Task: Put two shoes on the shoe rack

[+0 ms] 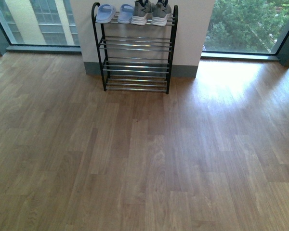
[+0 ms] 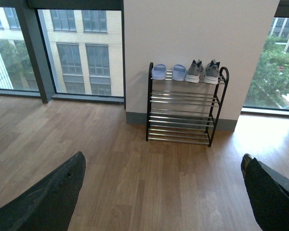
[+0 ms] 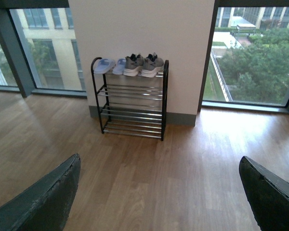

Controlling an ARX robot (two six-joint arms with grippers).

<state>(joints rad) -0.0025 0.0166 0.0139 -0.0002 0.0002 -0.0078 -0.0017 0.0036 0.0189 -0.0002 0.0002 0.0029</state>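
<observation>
The shoe rack (image 1: 135,53) stands against the white wall, black arched sides with chrome bars. On its top tier sit two pale blue slides (image 1: 106,13) on the left and two grey sneakers (image 1: 151,13) on the right. The same rack (image 2: 184,108) (image 3: 131,98) shows in both wrist views, with slides (image 2: 167,72) (image 3: 106,65) and sneakers (image 2: 203,71) (image 3: 142,65) on top. My left gripper (image 2: 164,166) and right gripper (image 3: 159,166) are open, far back from the rack, with only bare floor between their fingers. Neither arm appears in the front view.
Wood-plank floor (image 1: 144,159) stretches from me to the rack. Floor-to-ceiling windows (image 1: 38,21) flank the white wall on both sides. The three lower tiers (image 1: 136,72) hold nothing.
</observation>
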